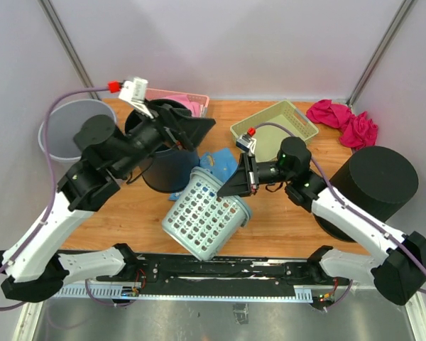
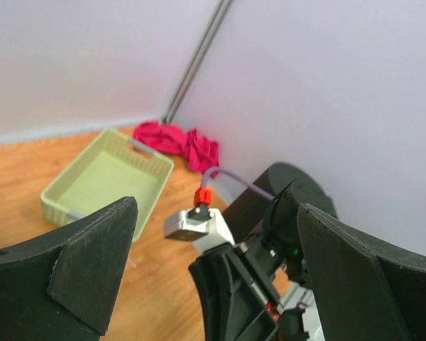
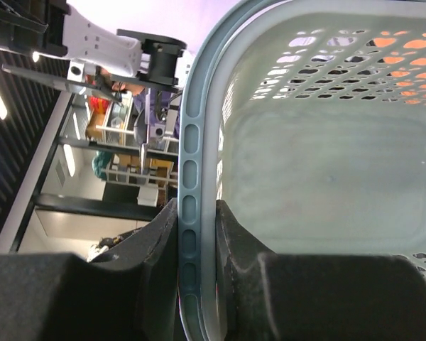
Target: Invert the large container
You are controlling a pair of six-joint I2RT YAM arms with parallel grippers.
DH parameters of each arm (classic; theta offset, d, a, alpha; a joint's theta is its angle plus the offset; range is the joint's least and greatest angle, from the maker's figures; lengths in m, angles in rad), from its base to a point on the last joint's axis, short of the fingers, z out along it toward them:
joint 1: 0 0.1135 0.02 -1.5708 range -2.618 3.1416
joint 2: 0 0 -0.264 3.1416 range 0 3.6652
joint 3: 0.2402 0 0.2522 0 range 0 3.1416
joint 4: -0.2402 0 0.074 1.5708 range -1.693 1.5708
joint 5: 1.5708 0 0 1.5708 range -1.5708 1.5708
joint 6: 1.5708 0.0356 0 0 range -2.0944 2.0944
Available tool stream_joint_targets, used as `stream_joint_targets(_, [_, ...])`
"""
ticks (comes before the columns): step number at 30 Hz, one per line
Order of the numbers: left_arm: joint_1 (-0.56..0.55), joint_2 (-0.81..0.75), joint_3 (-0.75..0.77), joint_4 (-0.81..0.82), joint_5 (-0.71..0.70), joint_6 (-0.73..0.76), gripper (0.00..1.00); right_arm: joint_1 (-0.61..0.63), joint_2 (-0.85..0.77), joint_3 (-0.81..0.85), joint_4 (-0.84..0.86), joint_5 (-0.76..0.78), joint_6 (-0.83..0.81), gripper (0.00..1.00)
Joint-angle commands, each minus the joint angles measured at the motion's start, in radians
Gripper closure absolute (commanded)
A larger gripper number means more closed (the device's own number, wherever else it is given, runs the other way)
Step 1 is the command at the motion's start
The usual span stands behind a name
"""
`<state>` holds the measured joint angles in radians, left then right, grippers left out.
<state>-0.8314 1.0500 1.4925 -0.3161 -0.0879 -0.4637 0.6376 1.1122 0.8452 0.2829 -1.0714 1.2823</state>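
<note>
Clamping the rim of the tilted basket (image 1: 202, 217), my right end effector (image 3: 197, 245) seems mid-flip; next, I'd roll it mouth-down.

Top view looks down; left wrist faces across, sharing green tray (image 1: 273, 128)

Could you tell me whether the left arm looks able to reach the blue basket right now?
Probably yes: the left claw is open and empty, and the basket has its left side uncovered; the right claw grips only the right rim.
</note>
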Motion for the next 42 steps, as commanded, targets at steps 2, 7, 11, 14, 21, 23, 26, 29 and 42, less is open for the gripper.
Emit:
stream_joint_targets(2, [0.003,-0.027,0.093,0.002,-0.083,0.066,0.01,0.081,0.064,0.112,0.222,0.024,0.079,1.0])
stream_joint_targets(7, [0.002,-0.022,0.099,-0.016,-0.107,0.077,0.01,0.115,0.136,0.028,0.596,0.113,0.33,1.0])
stream_joint_targets(11, [0.002,-0.019,0.085,-0.018,-0.106,0.074,0.01,0.16,0.189,-0.012,0.722,0.178,0.41,0.99])
stream_joint_targets(14, [0.003,-0.012,0.084,-0.026,-0.094,0.072,0.01,0.168,0.22,-0.088,0.839,0.219,0.491,1.0])
stream_joint_targets(21, [0.002,-0.011,0.064,-0.029,-0.057,0.05,0.01,0.109,0.175,-0.385,0.943,0.305,0.551,0.99])
stream_joint_targets(23, [0.002,-0.012,0.062,-0.029,-0.05,0.047,0.01,0.06,0.138,-0.445,0.917,0.285,0.536,0.99])
stream_joint_targets(26, [0.002,-0.009,0.059,-0.03,-0.042,0.046,0.01,-0.028,0.047,-0.499,0.799,0.229,0.492,0.99])
stream_joint_targets(29, [0.002,-0.003,0.053,-0.028,-0.03,0.045,0.01,-0.103,-0.07,-0.501,0.56,0.168,0.381,1.0])
stream_joint_targets(42, [0.002,0.0,-0.013,0.018,-0.007,0.043,0.01,-0.218,-0.252,-0.332,0.027,0.102,0.087,0.99])
